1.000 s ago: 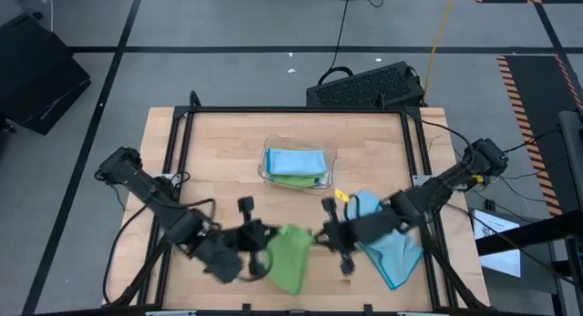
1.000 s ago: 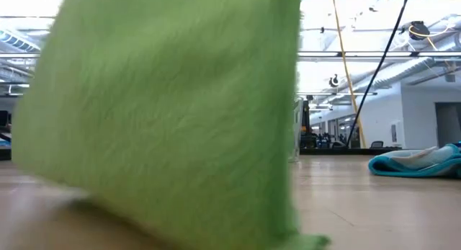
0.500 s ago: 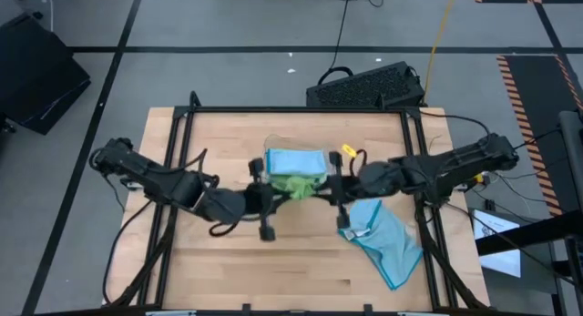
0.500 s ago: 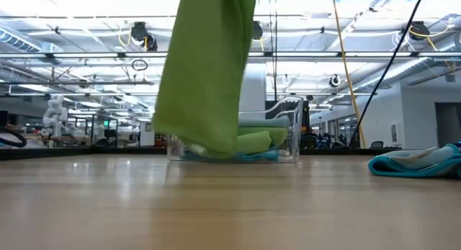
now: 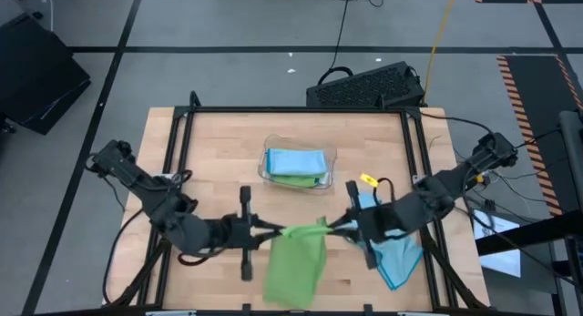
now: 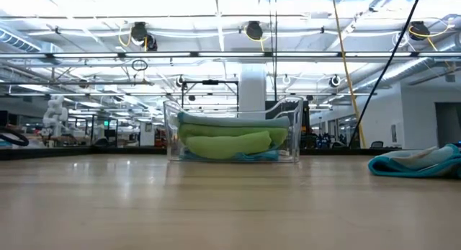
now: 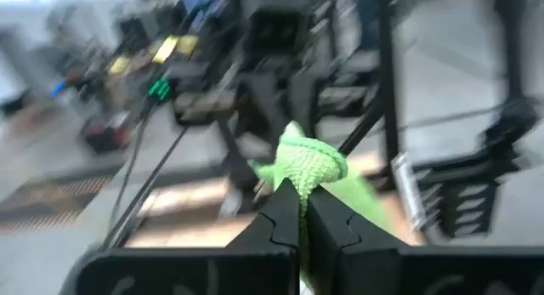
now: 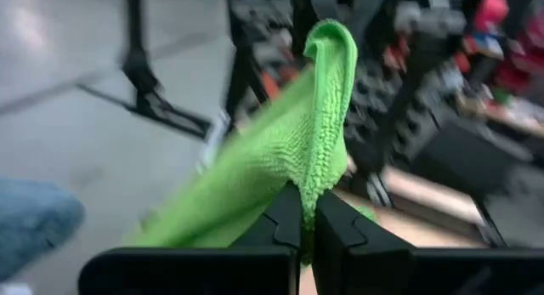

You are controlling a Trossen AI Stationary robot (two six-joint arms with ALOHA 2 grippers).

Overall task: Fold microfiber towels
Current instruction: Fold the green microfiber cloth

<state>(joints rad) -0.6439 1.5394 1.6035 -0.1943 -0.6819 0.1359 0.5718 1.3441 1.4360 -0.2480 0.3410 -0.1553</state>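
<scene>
The wooden table (image 5: 219, 143) carried a clear tray (image 5: 296, 166) of folded towels at its middle. Near the front edge a lime green towel (image 5: 296, 266) hung, its top corners pinched by the left gripper (image 5: 271, 230) and right gripper (image 5: 335, 228). A blue towel (image 5: 396, 252) lay crumpled rightward.

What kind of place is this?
Probably a big robot lab or workshop. Two robot arms work at a wooden table, long ceiling lights run overhead, and a black case lies on the floor.

Open-ceilinged robotics lab, ducts (image 6: 248, 30) overhead
</scene>
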